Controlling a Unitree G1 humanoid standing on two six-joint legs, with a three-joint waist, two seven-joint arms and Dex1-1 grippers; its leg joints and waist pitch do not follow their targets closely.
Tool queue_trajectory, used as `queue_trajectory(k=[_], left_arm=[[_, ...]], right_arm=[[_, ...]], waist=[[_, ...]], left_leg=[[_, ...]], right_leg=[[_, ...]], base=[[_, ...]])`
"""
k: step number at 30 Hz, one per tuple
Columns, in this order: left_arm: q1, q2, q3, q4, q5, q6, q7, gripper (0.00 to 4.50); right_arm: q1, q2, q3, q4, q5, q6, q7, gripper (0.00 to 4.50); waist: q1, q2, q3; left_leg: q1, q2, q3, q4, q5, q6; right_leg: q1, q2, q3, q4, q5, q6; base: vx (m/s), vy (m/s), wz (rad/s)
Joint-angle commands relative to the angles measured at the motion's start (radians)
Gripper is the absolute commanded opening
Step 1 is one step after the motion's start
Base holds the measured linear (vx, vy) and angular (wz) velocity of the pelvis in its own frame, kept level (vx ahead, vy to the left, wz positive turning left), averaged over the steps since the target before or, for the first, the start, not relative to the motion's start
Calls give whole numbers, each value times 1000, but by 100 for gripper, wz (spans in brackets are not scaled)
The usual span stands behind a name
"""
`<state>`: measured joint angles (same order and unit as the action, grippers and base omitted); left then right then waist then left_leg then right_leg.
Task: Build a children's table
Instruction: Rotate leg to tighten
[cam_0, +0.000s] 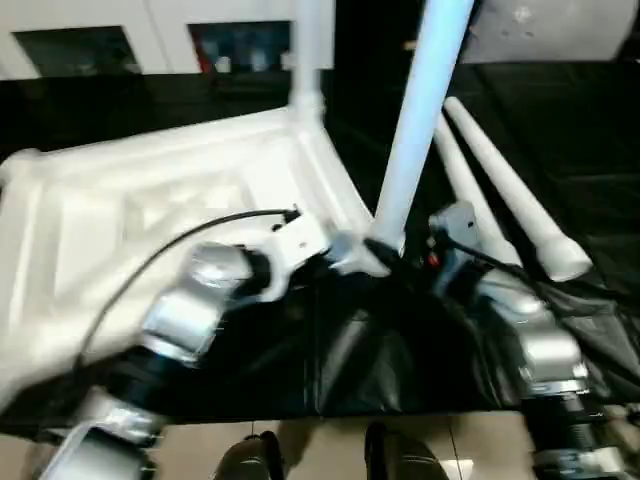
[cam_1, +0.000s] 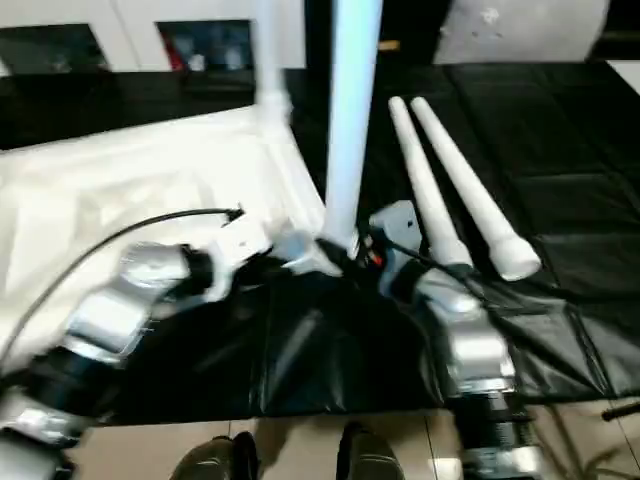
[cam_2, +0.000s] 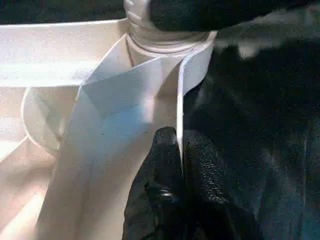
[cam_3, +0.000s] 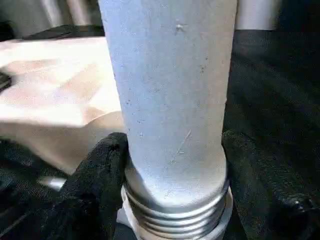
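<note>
The children's table top (cam_0: 150, 200) lies upside down on the black cover, ribs showing. One white leg (cam_0: 310, 60) stands in its far corner socket. A second leg (cam_0: 420, 110) rises, slightly tilted, from the near right corner, its threaded end (cam_3: 175, 215) sitting at the socket. My right gripper (cam_0: 395, 250) is shut on this leg just above the threads, a black finger (cam_3: 100, 170) on each side. My left gripper (cam_2: 180, 137) is shut on the thin rim wall (cam_2: 182, 90) of the table top, right beside that corner.
Two loose white legs (cam_0: 500, 190) lie side by side on the black-covered work table (cam_0: 580, 130) to the right of my right arm. The table's front edge (cam_0: 330, 410) runs close below my forearms, with floor beyond it.
</note>
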<state>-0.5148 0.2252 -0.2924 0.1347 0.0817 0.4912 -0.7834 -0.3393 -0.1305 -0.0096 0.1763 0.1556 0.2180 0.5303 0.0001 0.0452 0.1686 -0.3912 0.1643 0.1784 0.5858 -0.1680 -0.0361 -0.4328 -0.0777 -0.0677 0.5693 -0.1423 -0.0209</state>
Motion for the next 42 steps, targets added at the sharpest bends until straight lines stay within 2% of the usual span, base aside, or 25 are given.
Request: queue_trajectory(k=[1,2,3,4,5,8,11,12,13,14,17,18,19,20,23,25,32,33,35,36,37,38,39,40,42], left_arm=[[-46,-90,11,-8,16,23,159,0],[-57,-134,15,-1,31,32,219,0],[-63,-160,18,1,37,36,252,0],[-65,-170,17,-5,39,43,262,0],[-65,-171,17,-6,39,44,264,0],[-49,-143,2,-31,41,50,221,0],[-35,-113,-6,-41,43,37,184,0],[-35,-113,-6,-41,43,37,184,0],[-31,-106,-9,-45,45,35,179,0],[-18,-82,-12,-50,46,32,158,0],[-9,-56,-16,-50,42,23,131,0],[-3,-25,-21,-46,37,2,101,0],[-3,-25,-21,-46,37,2,101,0],[-2,-21,-21,-46,36,-1,96,0],[10,36,-27,-42,18,-35,30,0],[17,69,-30,-36,11,-62,-11,0],[31,158,-63,-31,-7,-143,-138,0],[32,180,-73,-27,-12,-171,-171,0],[32,211,-89,-24,-24,-215,-228,0],[32,228,-99,-20,-33,-254,-268,0],[30,247,-109,-15,-41,-284,-314,0],[30,249,-111,-14,-42,-289,-319,0],[28,254,-115,-9,-42,-307,-333,0],[23,260,-123,-1,-43,-321,-356,0],[13,267,-135,14,-35,-346,-375,0]], right_arm=[[14,127,79,12,33,51,-65,264],[-4,179,68,33,15,47,-149,264],[-19,211,62,48,9,40,-194,264],[-24,221,62,51,-1,33,-218,264],[-25,223,62,52,-3,32,-222,264],[-18,216,46,39,11,24,-202,325],[-10,200,31,27,21,26,-182,345],[-10,200,31,27,21,26,-182,360],[-7,197,27,21,15,26,-183,360],[2,166,22,4,8,10,-171,373],[11,129,16,-13,10,-6,-144,406],[26,71,16,-39,10,-19,-88,406],[26,71,16,-39,10,-19,-88,420],[28,64,16,-43,12,-20,-79,431],[49,-38,5,-87,46,-23,59,445],[48,-95,-9,-104,71,-19,133,445],[19,-232,-6,-107,125,-17,314,445],[8,-260,3,-104,139,7,365,445],[-8,-297,29,-93,136,13,429,445],[-18,-320,53,-82,121,0,467,445],[-29,-350,89,-67,98,-7,514,445],[-30,-353,94,-65,96,-7,520,445],[-33,-361,107,-57,89,-18,538,445],[-42,-363,124,-38,82,-26,560,445],[-58,-355,143,-11,74,-35,577,445]], waist=[[-5,-5,-56],[-5,-4,-60],[-11,-5,-57],[-11,-6,-63],[-11,-3,-62],[-12,-2,-65],[-13,0,-68],[-15,-1,-70],[-15,-1,-72],[-13,-2,-79],[-10,0,-82],[-9,1,-86],[-9,1,-86],[-7,1,-89],[0,0,-95],[5,2,-95],[14,3,-98],[15,0,-101],[16,1,-100],[19,-6,-102],[22,-2,-100],[25,-2,-99],[30,-7,-98],[35,-8,-99],[39,-8,-98]], left_leg=[[21,47,-36,-83,-381,27],[24,44,-38,-81,-392,29],[22,45,-39,-85,-396,25],[19,43,-41,-85,-381,31],[20,44,-37,-87,-367,41],[14,46,-34,-89,-344,62],[11,48,-34,-90,-330,69],[8,49,-31,-88,-304,77],[8,49,-30,-87,-292,80],[11,48,-26,-82,-269,86],[7,49,-25,-78,-222,102],[10,49,-22,-75,-206,109],[10,49,-22,-75,-206,109],[7,48,-20,-71,-180,123],[6,49,-20,-65,-132,156],[7,50,-20,-64,-123,169],[14,55,-19,-64,-139,157],[14,54,-19,-62,-138,156],[14,55,-19,-62,-136,156],[13,54,-19,-60,-134,158],[16,53,-17,-59,-147,151],[17,54,-17,-60,-154,148],[18,54,-15,-59,-168,140],[23,57,-14,-60,-183,127],[23,58,-16,-60,-196,112]], right_leg=[[38,-71,37,-105,-665,-90],[39,-73,32,-109,-671,-82],[38,-69,27,-110,-664,-80],[45,-70,26,-109,-634,-76],[41,-68,31,-109,-599,-79],[45,-69,36,-102,-525,-104],[48,-69,38,-95,-476,-119],[52,-70,41,-88,-427,-141],[53,-69,42,-86,-409,-149],[55,-69,44,-82,-380,-168],[61,-69,44,-73,-318,-195],[61,-67,44,-72,-294,-203],[61,-67,44,-72,-294,-203],[64,-67,45,-67,-255,-215],[72,-66,44,-57,-185,-240],[73,-65,42,-56,-176,-246],[71,-62,41,-56,-217,-253],[74,-63,42,-55,-213,-256],[72,-63,43,-54,-212,-259],[73,-63,43,-52,-214,-260],[70,-64,44,-53,-239,-257],[69,-65,44,-55,-256,-253],[68,-65,46,-59,-286,-246],[63,-66,47,-59,-313,-244],[62,-66,47,-59,-338,-237]], base=[[0,0,0],[0,0,0],[0,0,0],[0,0,0],[0,0,0],[0,0,0],[0,0,0],[0,0,0],[0,0,0],[0,0,0],[0,0,0],[0,0,0],[0,0,0],[0,0,0],[0,0,0],[0,0,0],[0,0,0],[0,0,0],[0,0,0],[0,0,0],[0,0,0],[0,0,0],[0,0,0],[0,0,0],[0,0,0]])
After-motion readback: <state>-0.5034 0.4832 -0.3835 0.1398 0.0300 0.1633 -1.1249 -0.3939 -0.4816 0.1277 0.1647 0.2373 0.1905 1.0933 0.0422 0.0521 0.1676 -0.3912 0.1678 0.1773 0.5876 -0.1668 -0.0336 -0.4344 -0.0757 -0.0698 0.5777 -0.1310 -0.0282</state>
